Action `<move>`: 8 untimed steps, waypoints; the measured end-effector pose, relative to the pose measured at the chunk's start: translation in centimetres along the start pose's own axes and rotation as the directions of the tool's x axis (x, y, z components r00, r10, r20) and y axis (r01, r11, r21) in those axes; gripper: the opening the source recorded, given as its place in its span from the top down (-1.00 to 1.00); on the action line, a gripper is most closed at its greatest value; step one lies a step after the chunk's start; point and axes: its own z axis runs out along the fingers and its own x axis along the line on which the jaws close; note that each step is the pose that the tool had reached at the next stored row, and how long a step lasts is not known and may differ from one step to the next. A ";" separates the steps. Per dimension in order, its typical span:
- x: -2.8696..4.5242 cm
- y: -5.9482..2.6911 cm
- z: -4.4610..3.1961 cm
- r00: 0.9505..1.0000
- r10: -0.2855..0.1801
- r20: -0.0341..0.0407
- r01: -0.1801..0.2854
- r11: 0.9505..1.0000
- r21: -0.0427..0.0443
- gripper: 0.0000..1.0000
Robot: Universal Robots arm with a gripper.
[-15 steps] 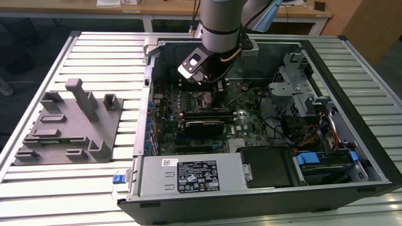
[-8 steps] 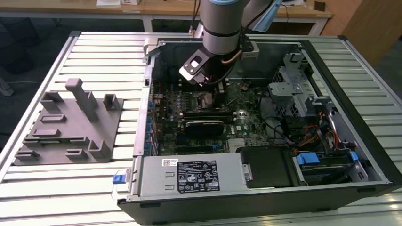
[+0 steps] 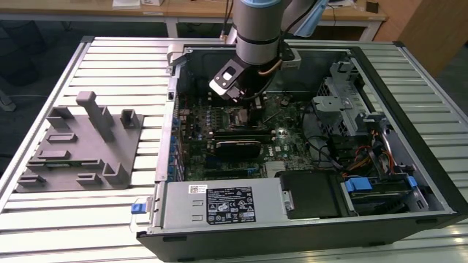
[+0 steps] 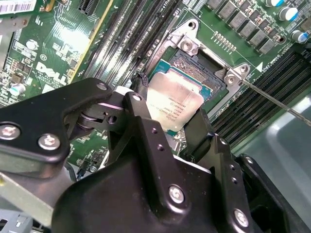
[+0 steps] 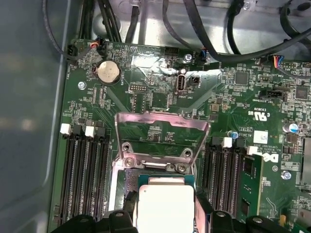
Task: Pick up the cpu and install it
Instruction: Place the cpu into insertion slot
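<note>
The cpu [image 4: 176, 99], a pale silver square with a thin darker rim, is held between the black fingers [image 4: 141, 114] of my gripper [image 4: 170, 109]. It hangs slightly tilted just over the open motherboard socket [image 4: 194, 63]. The socket's metal load plate [image 5: 160, 128] stands flipped up beyond the cpu [image 5: 165, 204], and the gripper [image 5: 166, 211] is shut on the chip's two opposite edges. In the exterior view the arm reaches down into the open computer case, with the gripper [image 3: 243, 105] low over the socket [image 3: 238, 116].
Black memory slots [image 5: 85, 170] flank the socket on both sides. Cables [image 5: 218, 43] run along the case wall. A thin socket lever [image 4: 277, 104] juts out. A black card [image 3: 235, 143] and the drive bays [image 3: 343, 109] crowd the case. A grey fixture [image 3: 80, 148] lies on the table.
</note>
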 end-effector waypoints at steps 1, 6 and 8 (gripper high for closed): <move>0.04 0.00 0.01 1.000 0.000 0.000 0.000 1.000 0.000 -0.09; 0.23 -0.23 0.17 1.000 0.000 0.001 0.000 1.000 -0.001 -0.09; 0.26 -0.42 0.27 1.000 0.005 0.002 -0.005 1.000 -0.003 -0.09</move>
